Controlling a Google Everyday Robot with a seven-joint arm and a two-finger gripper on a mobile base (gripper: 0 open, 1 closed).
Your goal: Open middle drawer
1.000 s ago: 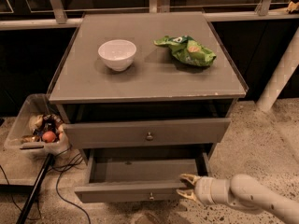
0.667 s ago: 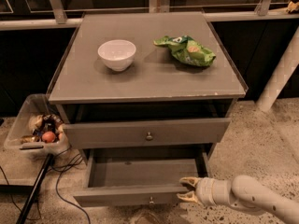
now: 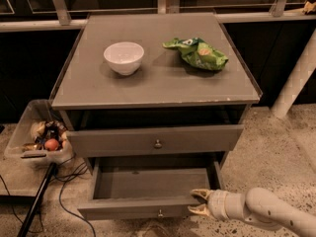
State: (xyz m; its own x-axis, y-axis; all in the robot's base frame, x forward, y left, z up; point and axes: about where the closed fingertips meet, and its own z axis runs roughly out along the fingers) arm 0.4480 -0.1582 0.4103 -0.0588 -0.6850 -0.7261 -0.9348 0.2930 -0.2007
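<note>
A clear plastic bin (image 3: 19,132) of clutter is sitting on the floor at the left of a grey cabinet. The cabinet's worktop (image 3: 158,85) is carrying a white bowl (image 3: 124,57) on the left and a crumpled green snack bag (image 3: 197,53) on the right. Below, the middle drawer (image 3: 148,184) is standing well out toward the near side, its empty inside showing, under an upper drawer (image 3: 123,141) that is barely out. Over the last second its front has been sliding a little further toward the near edge of the view, and its small round knob (image 3: 159,213) is now lying almost at the bottom. Judged against the task, the opening is looking all but done, with perhaps only a last bit of travel left. At the right end of that front the pincer (image 3: 191,202) is sitting with its two tan fingers (image 3: 200,193) apart, one above the other, tips pointing left at the panel's corner. Whether they are actually pressing on the wood cannot be told. Behind it the white arm (image 3: 266,211) is reaching in low from the near right, wrist tilted about halfway down, forearm running off the right edge. The pincer has been drifting slightly nearer along with the front, suggesting it is doing the pulling.
</note>
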